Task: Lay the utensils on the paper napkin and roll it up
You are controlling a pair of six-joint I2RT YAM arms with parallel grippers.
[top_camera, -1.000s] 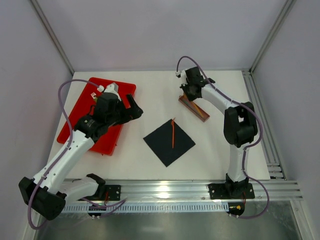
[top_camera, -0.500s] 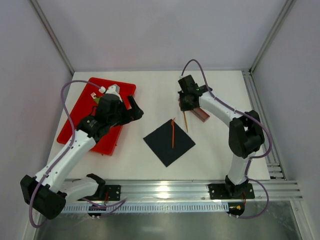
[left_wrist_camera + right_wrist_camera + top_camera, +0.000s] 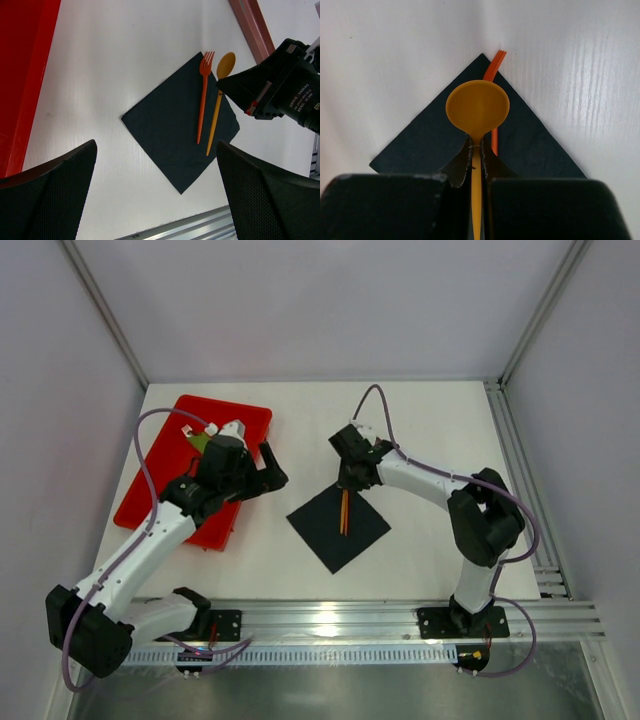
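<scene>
Right pincer (image 3: 477, 160), arm reaching left, clamped on yellow spoon (image 3: 477, 107) over napkin (image 3: 420, 145); left pincer (image 3: 156, 145) apart.

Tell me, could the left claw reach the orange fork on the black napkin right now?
Probably yes. The left claw is open with bare table between it and the fork, which lies uncovered on the napkin. But the right claw, shut on the yellow spoon, sits close beside it.

light: bright, even | shadows: soft | glare: table (image 3: 580, 100) | focus: sharp
</scene>
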